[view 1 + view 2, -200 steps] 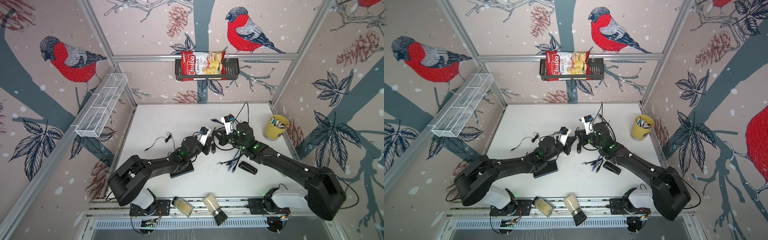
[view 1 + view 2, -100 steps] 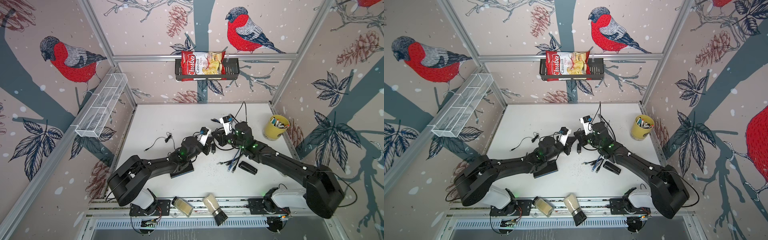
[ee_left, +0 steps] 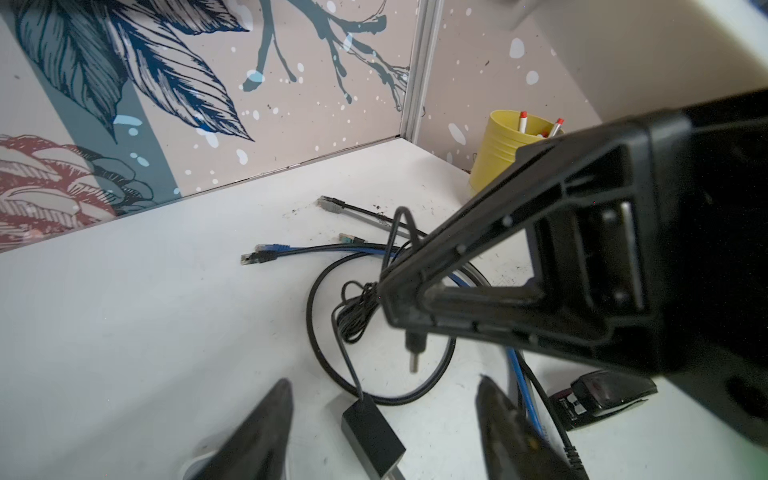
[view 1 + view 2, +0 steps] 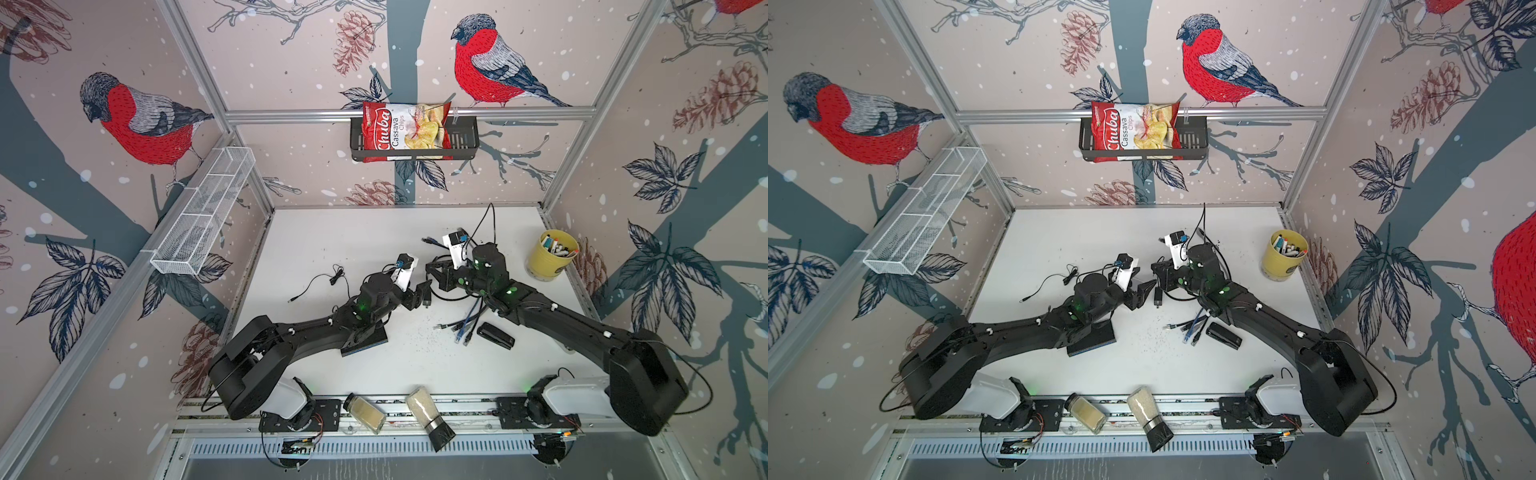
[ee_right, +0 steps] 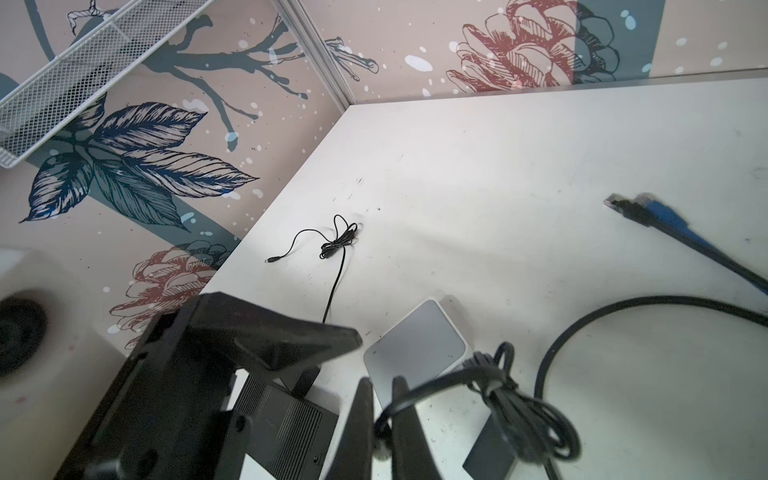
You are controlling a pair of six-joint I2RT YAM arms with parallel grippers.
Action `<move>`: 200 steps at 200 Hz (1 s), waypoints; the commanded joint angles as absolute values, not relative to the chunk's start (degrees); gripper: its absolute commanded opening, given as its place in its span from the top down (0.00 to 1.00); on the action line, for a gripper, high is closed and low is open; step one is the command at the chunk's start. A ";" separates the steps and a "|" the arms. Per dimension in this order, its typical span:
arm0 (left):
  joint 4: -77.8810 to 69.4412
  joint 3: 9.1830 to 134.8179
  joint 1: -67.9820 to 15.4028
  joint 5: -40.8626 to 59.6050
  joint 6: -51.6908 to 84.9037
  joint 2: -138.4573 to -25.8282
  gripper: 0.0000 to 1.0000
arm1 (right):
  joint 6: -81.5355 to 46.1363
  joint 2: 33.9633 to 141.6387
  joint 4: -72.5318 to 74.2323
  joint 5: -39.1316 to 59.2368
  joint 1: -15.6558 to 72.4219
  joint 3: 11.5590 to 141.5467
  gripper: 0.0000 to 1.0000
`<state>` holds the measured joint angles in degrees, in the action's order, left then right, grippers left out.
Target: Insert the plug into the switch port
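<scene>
My right gripper [image 5: 384,419] is shut on the thin black cable just behind the barrel plug [image 3: 412,353], which hangs tip down below its fingers above the table. In both top views the right gripper [image 4: 434,272] [image 4: 1158,270] meets my left gripper [image 4: 419,291] [image 4: 1144,291] mid-table. The left gripper [image 3: 382,415] is open and holds nothing. A small black adapter box [image 3: 372,436] lies on the table between its fingers. The black switch [image 4: 370,343] [image 4: 1096,338] [image 5: 282,419] lies flat under the left forearm, largely covered; its ports are not visible.
A bundle of blue and black network cables [image 4: 465,324] and a black stapler-like object [image 4: 494,336] lie under the right arm. A yellow pen cup [image 4: 552,255] stands at the right edge. A loose thin cable [image 4: 324,280] lies left. A flat grey-white box [image 5: 415,349] sits beside the switch.
The left gripper's jaws have opened wide; they were shut before. The right gripper stays shut on the plug's cable, and both arms have hardly moved.
</scene>
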<state>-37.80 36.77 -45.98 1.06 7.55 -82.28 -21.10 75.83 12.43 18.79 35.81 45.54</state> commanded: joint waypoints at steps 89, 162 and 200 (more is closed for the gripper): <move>-29.82 28.01 -39.96 -14.51 19.54 -66.46 0.03 | -20.22 75.58 13.67 17.93 34.44 45.94 1.00; 3.54 46.59 -39.36 -13.92 23.48 -81.30 0.03 | -19.99 76.60 11.21 16.48 32.88 46.89 1.00; 11.48 54.60 -39.37 -8.98 22.42 -89.10 0.03 | -19.82 76.29 11.14 16.50 32.17 46.19 1.00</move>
<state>2.74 51.31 -39.46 -12.58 22.26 -86.08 -20.84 76.53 11.42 16.95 32.51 46.46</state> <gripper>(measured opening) 0.973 0.088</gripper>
